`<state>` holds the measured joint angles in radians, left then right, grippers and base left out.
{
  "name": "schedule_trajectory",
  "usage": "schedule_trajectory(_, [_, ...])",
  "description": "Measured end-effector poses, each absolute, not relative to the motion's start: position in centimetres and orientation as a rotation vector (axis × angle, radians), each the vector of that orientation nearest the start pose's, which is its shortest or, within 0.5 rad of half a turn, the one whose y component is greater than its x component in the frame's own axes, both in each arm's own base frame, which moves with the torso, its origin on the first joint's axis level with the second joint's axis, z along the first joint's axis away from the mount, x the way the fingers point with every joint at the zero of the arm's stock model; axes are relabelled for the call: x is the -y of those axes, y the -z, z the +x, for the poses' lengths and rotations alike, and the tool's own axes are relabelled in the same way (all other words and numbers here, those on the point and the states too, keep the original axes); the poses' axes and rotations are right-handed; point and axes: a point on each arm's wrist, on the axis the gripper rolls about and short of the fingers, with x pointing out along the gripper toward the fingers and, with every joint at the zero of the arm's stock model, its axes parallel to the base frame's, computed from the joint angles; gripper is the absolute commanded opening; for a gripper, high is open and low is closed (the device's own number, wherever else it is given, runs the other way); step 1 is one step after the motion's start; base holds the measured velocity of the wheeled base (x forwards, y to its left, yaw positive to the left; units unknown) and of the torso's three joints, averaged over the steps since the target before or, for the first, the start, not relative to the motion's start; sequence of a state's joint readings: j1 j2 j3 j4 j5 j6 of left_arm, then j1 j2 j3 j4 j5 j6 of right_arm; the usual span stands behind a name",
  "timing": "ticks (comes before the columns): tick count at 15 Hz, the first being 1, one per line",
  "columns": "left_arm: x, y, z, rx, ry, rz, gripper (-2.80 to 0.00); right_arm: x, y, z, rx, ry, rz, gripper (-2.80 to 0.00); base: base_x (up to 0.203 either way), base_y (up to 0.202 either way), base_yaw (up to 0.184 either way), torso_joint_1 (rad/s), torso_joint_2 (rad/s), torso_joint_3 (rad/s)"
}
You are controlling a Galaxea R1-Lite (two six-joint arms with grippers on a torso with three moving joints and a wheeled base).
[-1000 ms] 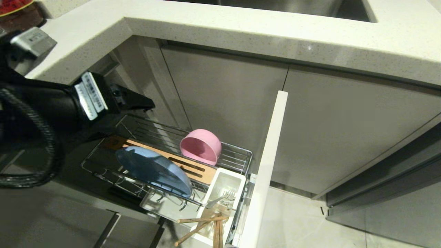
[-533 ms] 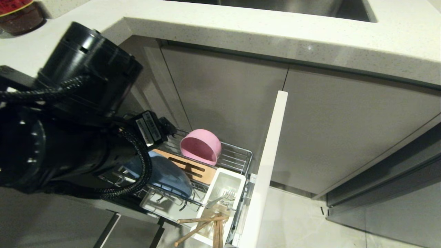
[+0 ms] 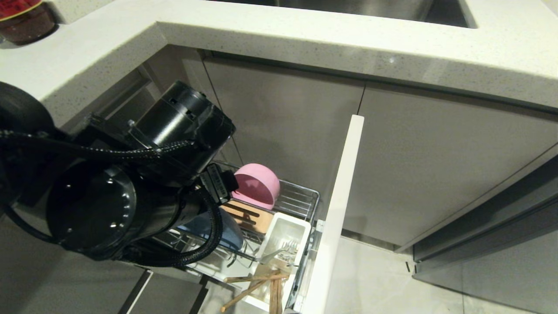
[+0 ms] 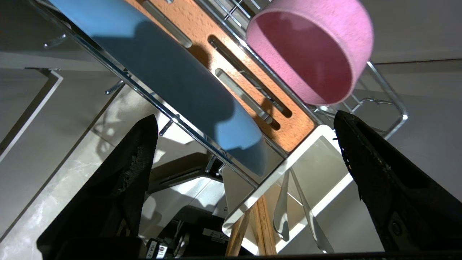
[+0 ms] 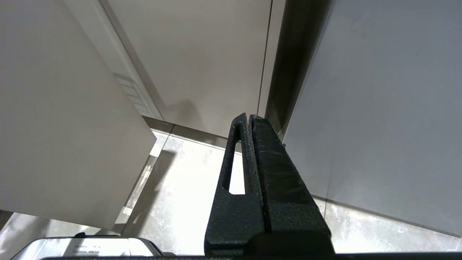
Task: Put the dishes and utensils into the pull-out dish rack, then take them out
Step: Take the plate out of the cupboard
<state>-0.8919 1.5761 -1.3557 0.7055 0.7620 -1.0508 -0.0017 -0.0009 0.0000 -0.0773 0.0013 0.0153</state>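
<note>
The pull-out dish rack [image 3: 301, 198] stands drawn out below the counter. On its side in the wire basket lies the pink bowl [image 3: 257, 185] [image 4: 310, 54]. The blue plate [image 3: 231, 233] [image 4: 173, 79] leans in the prongs, mostly behind my left arm [image 3: 130, 192]. Wooden chopsticks [image 3: 257, 283] [image 4: 260, 224] and the silver fork [image 3: 279, 253] [image 4: 285, 213] stand in the white utensil cup [image 3: 283, 229] [image 4: 288, 169]. My left gripper [image 4: 245, 117] hangs open over the plate's edge and the cup, holding nothing. The right gripper [image 5: 249, 117] is shut and parked above the floor.
The rack's white front panel [image 3: 340, 209] stands on edge right of the basket. A slotted wooden strip [image 4: 252, 83] runs between plate and bowl. The speckled countertop [image 3: 305, 39] overhangs the cabinets, and a red-lidded jar [image 3: 22, 17] sits at its far left.
My left arm has swung down from beside the counter and rightward over the rack, and now covers most of the plate. Bowl, plate and utensils have not moved.
</note>
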Motion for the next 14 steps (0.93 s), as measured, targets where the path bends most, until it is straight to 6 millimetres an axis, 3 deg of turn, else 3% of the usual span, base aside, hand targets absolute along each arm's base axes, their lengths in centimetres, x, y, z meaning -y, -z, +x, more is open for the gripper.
schedule_trajectory(9, [18.8,-23.3,20.1,-0.521,-0.391,-0.302,0.00,0.0,-8.3,-2.3,0.078,0.000,0.015,-2.80,0.000,0.000,0.000,0.000,0.00,0.000])
schedule_trajectory(10, [18.8,-23.2,20.3,-0.521,-0.393,-0.302,-2.80,0.0,-8.3,-2.3,0.078,0.000,0.015,-2.80,0.000,0.000,0.000,0.000,0.00,0.000])
schedule_trajectory(14, [19.0,-22.8,20.5,-0.524,-0.398,-0.296,-2.80,0.0,-8.3,-2.3,0.078,0.000,0.015,-2.80,0.000,0.000,0.000,0.000,0.00,0.000])
